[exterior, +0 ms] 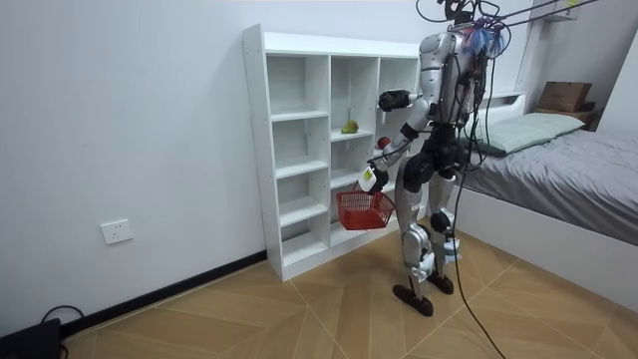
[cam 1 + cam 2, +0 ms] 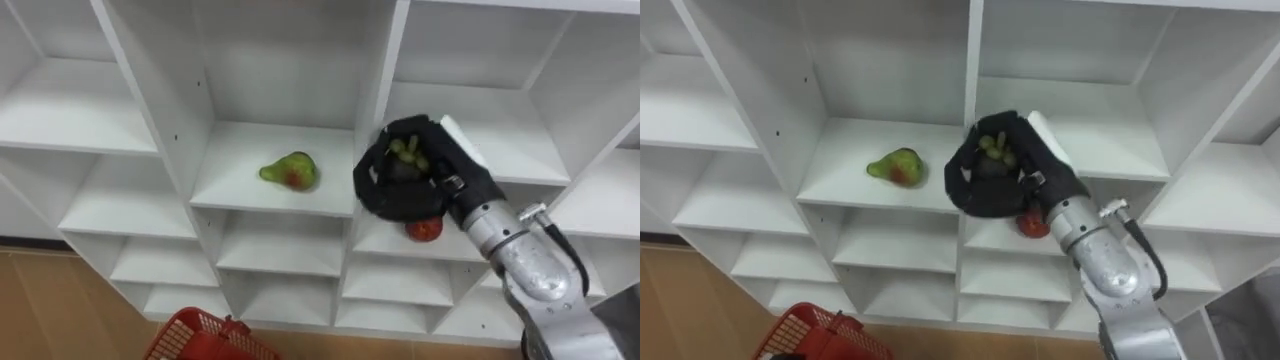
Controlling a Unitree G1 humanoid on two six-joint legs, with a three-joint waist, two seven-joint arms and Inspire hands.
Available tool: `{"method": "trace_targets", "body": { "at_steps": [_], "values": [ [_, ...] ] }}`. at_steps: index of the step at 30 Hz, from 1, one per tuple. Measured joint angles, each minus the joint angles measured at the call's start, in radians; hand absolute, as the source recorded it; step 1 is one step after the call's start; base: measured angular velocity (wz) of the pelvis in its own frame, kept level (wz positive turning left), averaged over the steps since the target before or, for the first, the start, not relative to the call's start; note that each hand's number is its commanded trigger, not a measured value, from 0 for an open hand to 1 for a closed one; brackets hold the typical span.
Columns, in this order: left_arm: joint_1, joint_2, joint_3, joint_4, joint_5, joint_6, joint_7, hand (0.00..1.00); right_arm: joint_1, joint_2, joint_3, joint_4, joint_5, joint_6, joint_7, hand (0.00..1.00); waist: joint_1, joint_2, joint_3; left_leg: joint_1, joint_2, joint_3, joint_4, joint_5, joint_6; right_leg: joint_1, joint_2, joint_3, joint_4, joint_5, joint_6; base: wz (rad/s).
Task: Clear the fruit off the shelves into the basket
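The robot stands close in front of the white closet, an open unit of square compartments. Its right hand is raised in front of the divider between the middle and right columns. The hand is curled round what looks like a small bunch of green grapes, which sits in the palm, so one fruit is off the shelf and in the grasp.

Two fruits remain on the boards. A pear lies on its side in the middle compartment, left of the right hand and at about the same height. Its long axis runs left to right, with the narrow end to the left and the broad, red-blushed end towards the hand. A red fruit rests in the right column, one shelf lower, partly hidden behind and below the hand.

The red basket is the likely goal of the coming move. It sits low, near and left of the loaded hand, well apart from it. In the room view it hangs under the left hand, beside the lower shelves; how that hand grips it cannot be told. The right hand probably has to pull back from the closet, then travel down and left across the body to reach the basket mouth. After that, the right hand would again be the nearer one to both remaining fruits.
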Motion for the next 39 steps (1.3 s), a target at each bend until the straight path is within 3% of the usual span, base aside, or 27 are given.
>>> {"method": "trace_targets", "body": {
  "at_steps": [5, 11, 17, 20, 23, 28, 30, 35, 39],
  "values": [
    [-0.014, -0.011, -0.011, -0.031, -0.023, 0.0, -0.007, 1.0, 0.011, 0.006, 0.033, 0.057, 0.002, 0.0, 0.026, 1.0, 0.002, -0.001, -0.0005, -0.009, -0.001, 0.0, 0.001, 0.002, 0.0, -0.008, 0.0, 0.001, -0.001, 0.001, -0.001, 0.0],
    [-0.066, -0.017, -0.074, -0.07, -0.042, 0.0, -0.032, 1.0, 0.013, 0.04, 0.07, 0.156, 0.003, 0.0, 0.025, 1.0, 0.005, -0.015, -0.0093, -0.056, -0.003, -0.012, 0.019, 0.003, 0.001, -0.049, -0.009, -0.005, 0.001, 0.002, -0.002, 0.04],
    [-0.084, -0.018, -0.105, -0.07, -0.043, -0.001, -0.037, 1.0, 0.012, 0.051, 0.088, 0.227, 0.002, -0.002, 0.022, 1.0, -0.004, -0.016, -0.0079, -0.067, -0.003, -0.015, 0.019, 0.004, 0.001, -0.055, -0.01, -0.011, 0.001, 0.002, -0.002, 0.02],
    [-0.097, -0.02, -0.125, -0.07, -0.042, -0.002, -0.049, 1.0, 0.013, 0.064, 0.089, 0.287, 0.001, -0.006, 0.012, 1.0, -0.003, -0.019, 0.0015, -0.07, -0.003, -0.015, 0.02, 0.004, 0.001, -0.06, -0.01, -0.011, 0.001, 0.002, -0.002, 0.0],
    [-0.103, -0.021, -0.126, -0.07, -0.043, -0.013, -0.051, 1.0, 0.014, 0.086, 0.09, 0.327, 0.002, -0.006, 0.007, 1.0, -0.004, -0.016, 0.0027, -0.108, -0.003, -0.015, 0.029, 0.005, 0.002, -0.097, -0.011, -0.012, 0.006, 0.004, -0.004, -0.04],
    [-0.115, -0.023, -0.14, -0.07, -0.079, -0.037, -0.072, 1.0, 0.011, 0.089, 0.104, 0.346, 0.004, -0.015, -0.018, 1.0, -0.006, -0.009, 0.0067, -0.142, -0.003, -0.015, 0.037, 0.007, 0.002, -0.129, -0.012, -0.019, 0.014, 0.005, -0.004, 0.03],
    [-0.126, -0.033, -0.151, -0.07, -0.078, -0.043, -0.084, 1.0, -0.005, 0.089, 0.106, 0.371, 0.005, -0.043, -0.045, 1.0, -0.005, -0.004, 0.0102, -0.147, -0.003, -0.016, 0.038, 0.007, 0.002, -0.132, -0.013, -0.027, 0.014, 0.005, -0.004, 0.08],
    [-0.163, -0.041, -0.171, -0.07, -0.074, -0.049, -0.128, 1.0, -0.07, 0.091, 0.106, 0.446, 0.004, -0.062, -0.093, 1.0, -0.011, -0.002, 0.0109, -0.163, -0.003, -0.025, 0.052, 0.007, 0.002, -0.134, -0.015, -0.041, 0.014, 0.005, -0.004, 0.09],
    [-0.19, -0.041, -0.178, -0.07, -0.074, -0.081, -0.157, 1.0, -0.111, 0.093, 0.106, 0.509, 0.005, -0.094, -0.108, 1.0, -0.011, 0.003, 0.013, -0.163, -0.003, -0.025, 0.053, 0.007, 0.002, -0.134, -0.015, -0.042, 0.014, 0.005, -0.004, 0.02]
  ]
}}
